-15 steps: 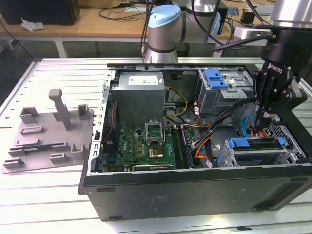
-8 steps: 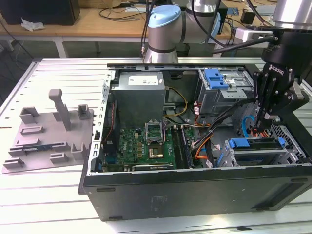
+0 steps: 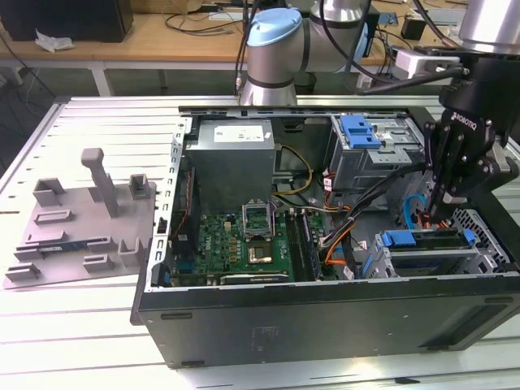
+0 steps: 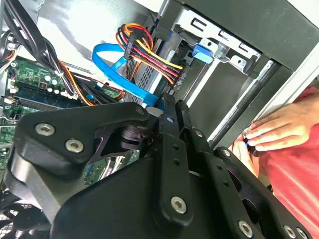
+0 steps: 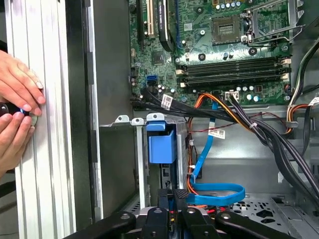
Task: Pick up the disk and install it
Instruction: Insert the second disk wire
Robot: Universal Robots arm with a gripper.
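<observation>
An open black desktop computer case [image 3: 325, 325] lies on its side on a slatted aluminium table [image 3: 106, 130], showing a green motherboard [image 3: 244, 244] beside a grey metal power supply box [image 3: 231, 154]. On the table, at the exterior view's left and just beside the case, sits a grey moulded plastic tray [image 3: 77, 223] with 1 upright post [image 3: 101, 179]. Inside the case, a flat blue data cable [image 5: 219, 191] loops near a bundle of orange, red and yellow wires [image 4: 149, 47], and a square blue plastic tab [image 5: 161, 144] sits on the grey metal drive cage [image 5: 142, 149].
</observation>
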